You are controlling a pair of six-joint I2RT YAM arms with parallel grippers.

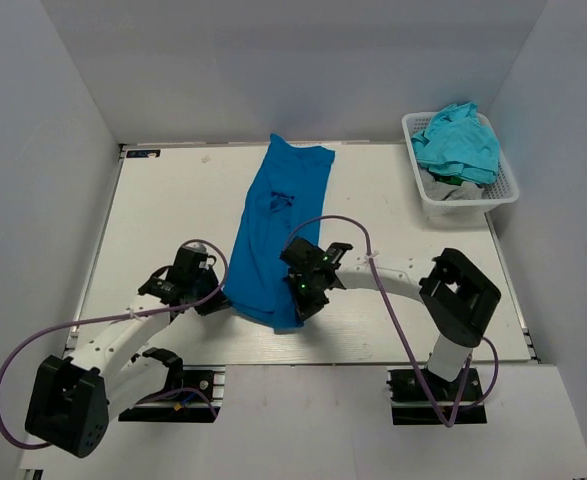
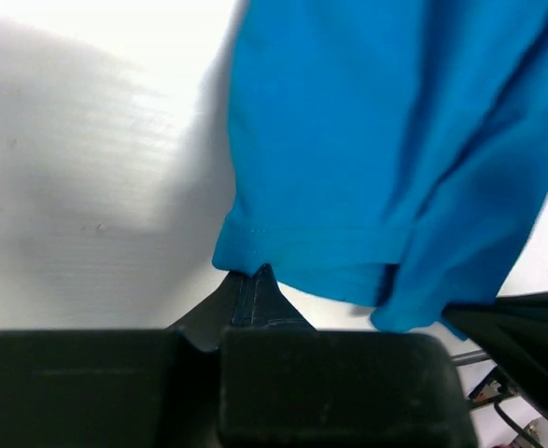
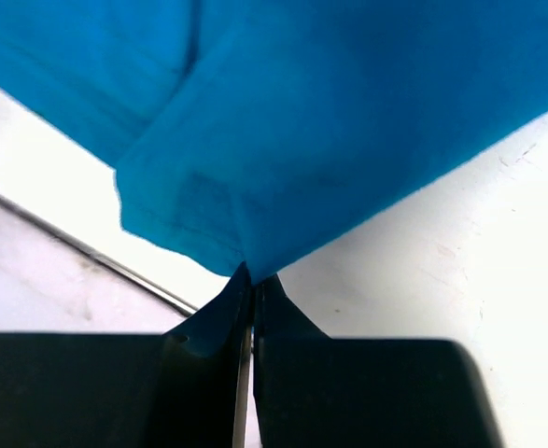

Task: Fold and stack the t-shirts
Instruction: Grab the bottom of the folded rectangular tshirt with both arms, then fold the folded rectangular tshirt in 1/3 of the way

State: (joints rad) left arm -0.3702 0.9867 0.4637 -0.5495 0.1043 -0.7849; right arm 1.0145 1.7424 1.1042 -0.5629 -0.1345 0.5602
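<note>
Left gripper (image 2: pixel 252 280): jaws pressed together on the near hem corner of the royal blue t-shirt (image 1: pixel 278 235); only a sliver of cloth sits between the tips.
Right gripper (image 3: pixel 251 278): jaws closed, pinching the other near corner; the cloth fans out just ahead of the tips.
Blue shirt: runs straight ahead from both grippers as a long narrow strip on the table (image 1: pixel 173 200); its near edge spans the two pinches, doubled over beside the right one.
Other shirts: turquoise t-shirts (image 1: pixel 460 140) heaped in the white basket (image 1: pixel 503 190), well ahead and to the right of the right gripper.
Step, as judged: hem taken, ready to carry forward for a fold.
Risk, slip: the left bite looks shallow, so a quick lift could pull the hem free.
Risk, skew: uneven travel of the two grippers would twist the fold.
Risk, layers: a pinch may hold only the top layer, leaving cloth dragging under the fold.
</note>
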